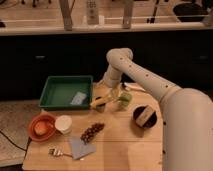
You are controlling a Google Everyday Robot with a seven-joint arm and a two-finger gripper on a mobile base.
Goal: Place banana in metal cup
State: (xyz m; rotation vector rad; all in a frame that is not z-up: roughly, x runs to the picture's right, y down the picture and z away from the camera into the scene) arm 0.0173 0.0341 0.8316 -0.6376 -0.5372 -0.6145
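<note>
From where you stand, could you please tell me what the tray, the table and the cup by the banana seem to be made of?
The tray: likely plastic, uniform matte green. The table: wood or wood laminate, pale tan with a faint sheen. The cup: probably plastic, pale green and translucent. The gripper is low over the table, right by the banana.
</note>
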